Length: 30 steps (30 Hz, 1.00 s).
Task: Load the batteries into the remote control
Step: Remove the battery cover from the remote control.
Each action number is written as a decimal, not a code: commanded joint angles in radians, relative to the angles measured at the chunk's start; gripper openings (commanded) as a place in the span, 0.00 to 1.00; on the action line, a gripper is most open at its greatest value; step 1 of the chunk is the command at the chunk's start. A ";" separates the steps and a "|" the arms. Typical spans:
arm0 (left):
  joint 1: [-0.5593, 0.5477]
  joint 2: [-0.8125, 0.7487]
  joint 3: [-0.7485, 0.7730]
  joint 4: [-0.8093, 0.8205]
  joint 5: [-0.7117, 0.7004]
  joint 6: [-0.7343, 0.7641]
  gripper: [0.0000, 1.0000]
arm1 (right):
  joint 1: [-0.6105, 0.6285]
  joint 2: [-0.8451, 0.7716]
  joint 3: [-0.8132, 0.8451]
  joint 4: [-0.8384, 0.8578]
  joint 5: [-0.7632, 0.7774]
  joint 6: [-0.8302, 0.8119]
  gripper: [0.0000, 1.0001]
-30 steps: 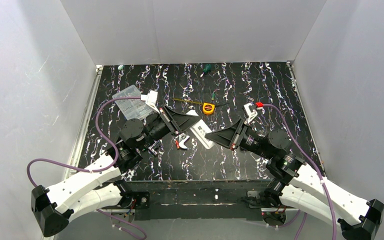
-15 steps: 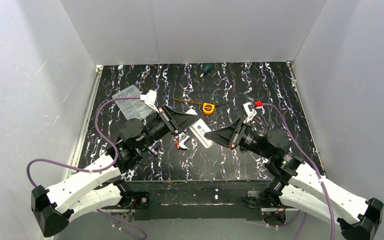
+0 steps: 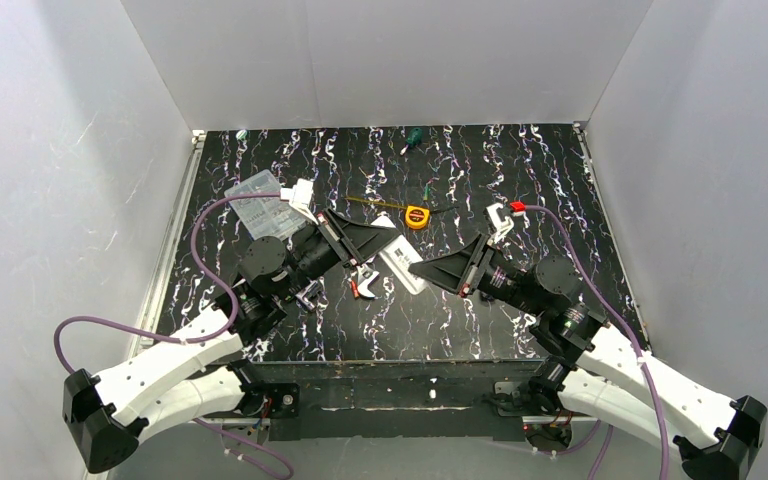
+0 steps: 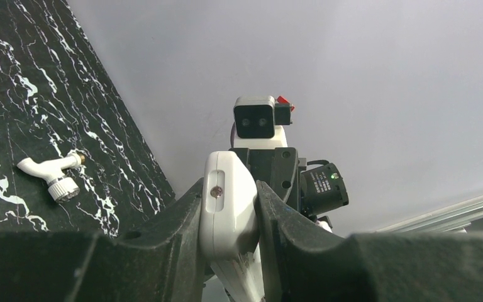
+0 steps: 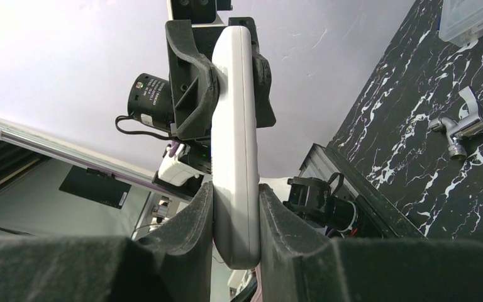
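1. The left gripper [image 4: 229, 196] was closed on one end of the remote [image 5: 234, 126], with a dark finger [image 4: 176, 233] pressed against each side of it.
2. The right gripper [image 5: 236, 198] was clamped on the opposite end, so the remote bridged the two grippers.
3. The remote was a slim white plastic bar with rounded corners and a smooth shell.
   - The right wrist view showed it edge-on, long and narrow, running straight away to the left gripper at its far end.
   - The left wrist view showed its rounded end facing the camera, with one small round dot set in a shallow recess.
   - From above, its broad face showed small dark markings.
4. The remote sat between the two arms, over the near middle of the table [image 3: 520, 170], a black top veined with white. In both wrist views the pale wall stood behind it.
5. A white tap [image 4: 50, 175] lay on the table off to one side of the left gripper's view. A silver tap [image 5: 462, 129] lay on the table in the right gripper's view.
6. A yellow tape measure [image 3: 417, 216] lay just beyond the remote.
7. A clear box [image 3: 258, 205] sat farther out on the far left, behind the left arm. A green screwdriver [image 3: 413, 136] lay near the far edge.
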 commanded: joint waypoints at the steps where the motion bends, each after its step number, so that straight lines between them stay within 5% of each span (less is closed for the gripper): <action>1: -0.007 -0.001 0.015 0.114 0.038 0.001 0.30 | -0.005 0.017 0.039 0.020 -0.006 -0.024 0.02; 12: -0.007 0.004 0.011 0.127 0.042 -0.002 0.33 | -0.009 0.006 0.029 0.020 -0.001 -0.024 0.02; 19: -0.007 -0.004 0.005 0.126 0.033 -0.003 0.20 | -0.011 -0.007 0.018 0.016 0.008 -0.025 0.02; 22: -0.007 -0.011 0.006 0.109 0.030 0.000 0.06 | -0.011 -0.015 0.012 0.014 0.008 -0.028 0.02; 30: -0.007 -0.029 0.003 0.070 0.021 0.010 0.00 | -0.010 -0.052 0.055 -0.147 0.011 -0.164 0.45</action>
